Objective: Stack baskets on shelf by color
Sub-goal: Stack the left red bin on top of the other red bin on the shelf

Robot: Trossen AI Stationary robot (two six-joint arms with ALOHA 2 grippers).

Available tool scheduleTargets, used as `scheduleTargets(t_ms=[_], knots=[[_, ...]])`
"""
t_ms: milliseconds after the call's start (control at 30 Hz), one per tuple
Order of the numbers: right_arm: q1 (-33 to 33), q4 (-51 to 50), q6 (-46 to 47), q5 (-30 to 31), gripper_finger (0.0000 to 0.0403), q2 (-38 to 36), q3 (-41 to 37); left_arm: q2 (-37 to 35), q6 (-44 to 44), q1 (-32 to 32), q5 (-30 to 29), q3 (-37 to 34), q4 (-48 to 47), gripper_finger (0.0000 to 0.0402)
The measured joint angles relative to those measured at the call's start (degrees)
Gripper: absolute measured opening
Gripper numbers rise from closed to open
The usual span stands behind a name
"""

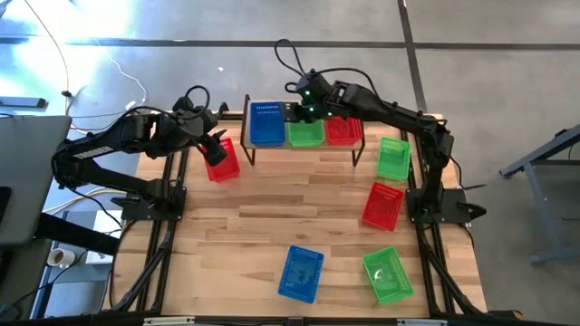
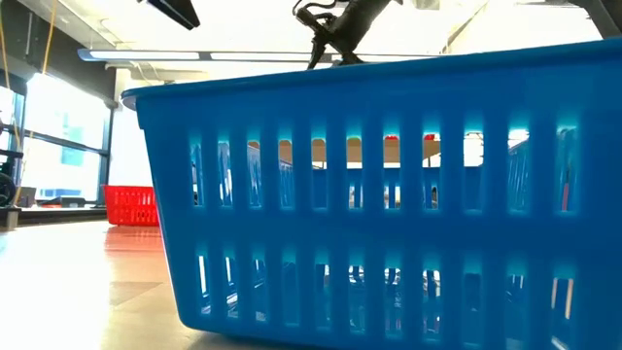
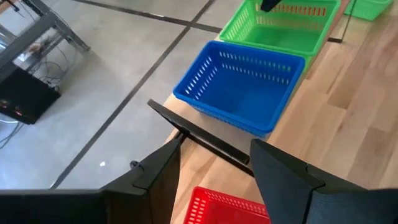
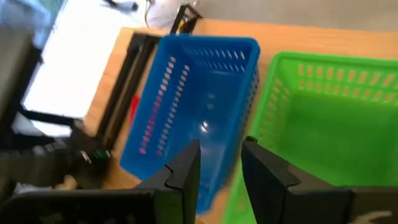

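The shelf (image 1: 304, 147) stands at the table's far edge and carries a blue basket (image 1: 265, 123), a green basket (image 1: 305, 133) and a red basket (image 1: 343, 131) side by side. Another red basket (image 1: 220, 161) lies on the table to the shelf's left. My left gripper (image 1: 214, 145) is open above that basket's far end (image 3: 227, 208), with both fingers well clear of it. My right gripper (image 1: 306, 110) hovers over the place where the shelf's blue basket (image 4: 186, 106) and green basket (image 4: 323, 118) meet. Its fingers (image 4: 186, 171) stand a small gap apart.
Loose baskets lie on the table: a green one (image 1: 392, 157) and a red one (image 1: 382, 205) near the right arm's base, and a blue one (image 1: 301, 272) and a green one (image 1: 388, 274) toward the near edge. That blue basket (image 2: 389, 194) fills the low view.
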Motion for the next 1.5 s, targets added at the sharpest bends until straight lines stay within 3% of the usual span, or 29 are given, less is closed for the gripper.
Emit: scheduleTargets(t_ms=[433,733,1333,1500], knots=[[4.26,-13.92,-15.57,2.86,0.0103,-4.78,0.0,0.0,-7.39,0.0,7.42,-0.02,-3.81,0.0184],[10.14,-22.7,-21.12,5.66,0.0103,-5.91,0.02,0.04,-10.23,0.02,14.51,-0.02,-5.98,0.0184],[26.42,-42.24,-18.23,15.4,0.0103,-5.87,0.02,0.04,-10.43,0.02,17.97,-0.02,-6.01,0.0184],[29.3,-41.85,-17.35,16.22,0.0103,-7.91,-2.2,0.15,-12.53,0.02,20.04,-0.02,-6.0,0.0184]])
